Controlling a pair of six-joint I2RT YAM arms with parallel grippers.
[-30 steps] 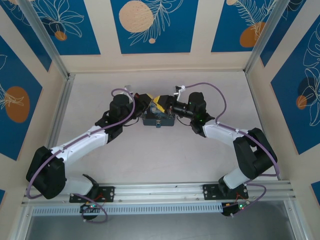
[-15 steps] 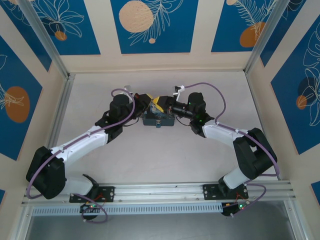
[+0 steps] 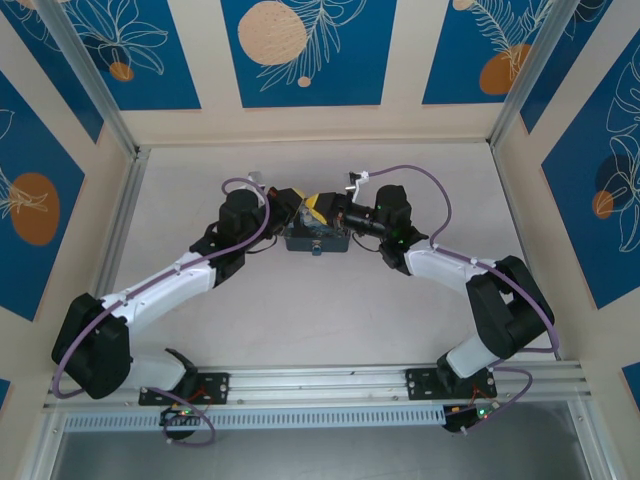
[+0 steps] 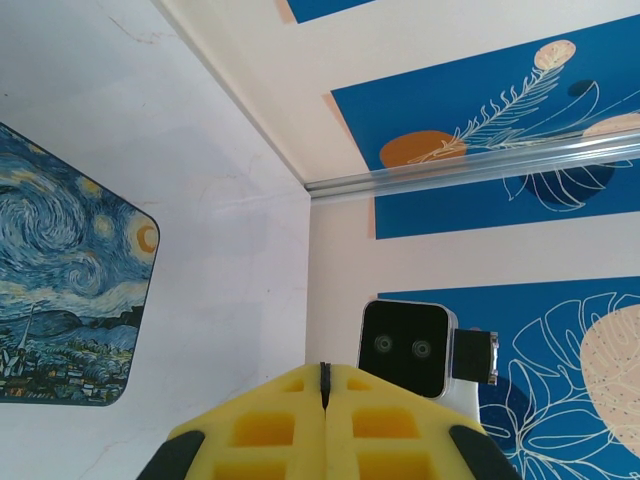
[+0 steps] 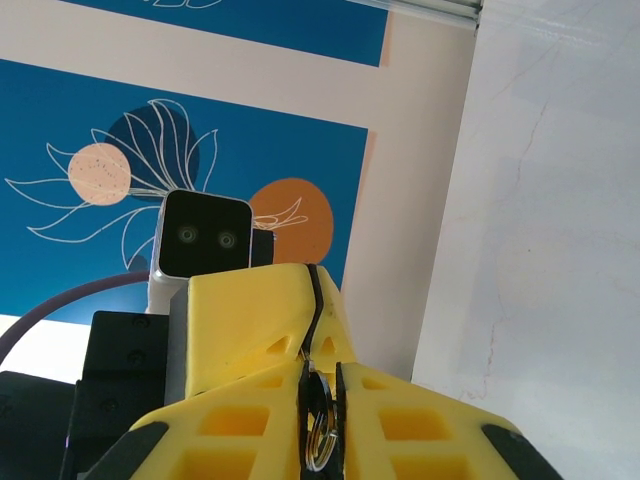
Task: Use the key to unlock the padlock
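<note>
1. Top view: both arms reach to frame centre. The left gripper [image 3: 292, 206] and right gripper [image 3: 328, 210] meet tip to tip over the far edge of the tin [image 3: 315, 240].
2. Left gripper: yellow fingers [image 4: 270, 425] pressed together, seam just a dark line.
3. Right gripper: fingers [image 5: 240, 425] nearly together, closing on the key [image 5: 318, 430]. It shows as a silvery ring plus a dark sliver, bottom centre of the right wrist view.
4. Tin sits flat on the table [image 3: 300, 320], Starry Night lid up.

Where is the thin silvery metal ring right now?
Right wrist view, bottom centre: the thin silvery metal ring sits between the right gripper's yellow fingers.
</note>
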